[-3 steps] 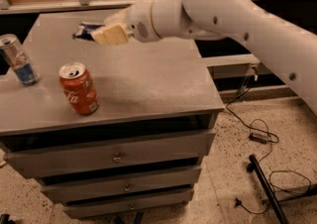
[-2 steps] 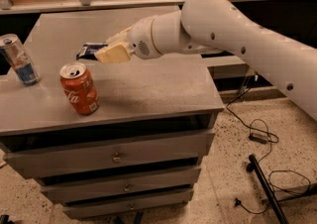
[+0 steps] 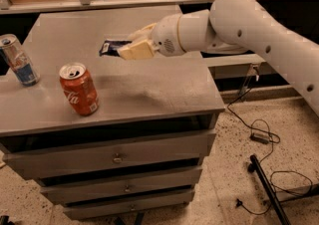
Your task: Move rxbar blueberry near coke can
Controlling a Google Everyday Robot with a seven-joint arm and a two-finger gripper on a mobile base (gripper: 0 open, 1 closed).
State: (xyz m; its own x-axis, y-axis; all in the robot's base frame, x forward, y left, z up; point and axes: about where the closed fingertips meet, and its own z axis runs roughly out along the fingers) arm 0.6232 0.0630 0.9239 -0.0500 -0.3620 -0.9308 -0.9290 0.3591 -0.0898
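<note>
The coke can (image 3: 79,88) is red with white script and stands upright near the front left of the grey cabinet top (image 3: 149,89). My gripper (image 3: 130,45) reaches in from the right over the middle of the top, to the right of and behind the can. It is shut on the rxbar blueberry (image 3: 112,47), a dark navy bar whose left end sticks out from between the cream fingers (image 3: 137,50). The bar is held above the surface, apart from the can.
A slimmer silver-and-blue can (image 3: 19,60) stands at the left edge of the top. The cabinet has drawers below. Cables (image 3: 259,134) and a black stand leg (image 3: 266,184) lie on the speckled floor at the right. A rail and shelf run behind.
The gripper with the bar has moved to the right and down over the cabinet top. Both cans have stayed put.
</note>
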